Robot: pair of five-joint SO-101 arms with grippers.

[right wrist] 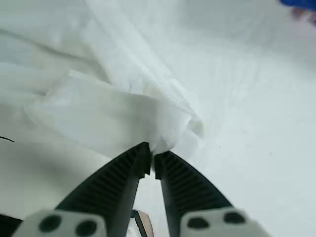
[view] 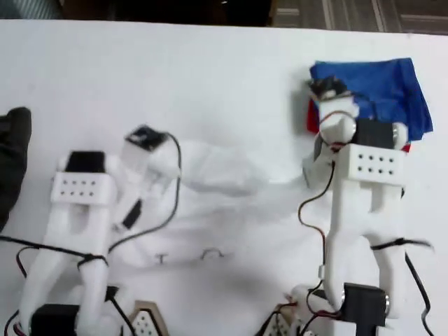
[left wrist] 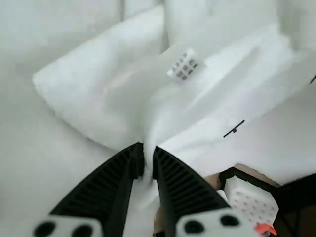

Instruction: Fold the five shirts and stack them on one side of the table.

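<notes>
Black ribbed fingers [left wrist: 121, 173] of the left gripper [left wrist: 147, 154]: drawn almost together, a thin ridge of the white shirt [left wrist: 123, 94] nipped between the tips, the cloth rising from them in a creased fold

Item, white shirt [view: 210, 210]: lies crumpled and partly folded on the white table [view: 175, 70], between the two arms, near the front edge. A small label with dark print [left wrist: 184, 65] sits on its upper layer; two small dark marks [view: 187, 257] show near its front hem in the high view

Item, right gripper [right wrist: 152, 154]: fingers nearly closed, clamped on a rolled corner of the same white shirt [right wrist: 108, 113], on the side toward the blue one. Bare tabletop [right wrist: 247, 98] lies just beyond that corner

Item, left arm [view: 80, 196]: white, over the left part of the shirt

Item, right arm [view: 364, 189]: white, at the shirt's right end, its wrist overlapping the stack in the high view

Item, blue shirt [view: 378, 87]: folded, at the far right of the table, resting on a red shirt [view: 310, 115] of which only an edge shows; a blue sliver [right wrist: 298, 4] also appears in the right wrist view

Item, dark garment [view: 14, 154]: bunched at the table's left edge, well apart from the white shirt
</notes>
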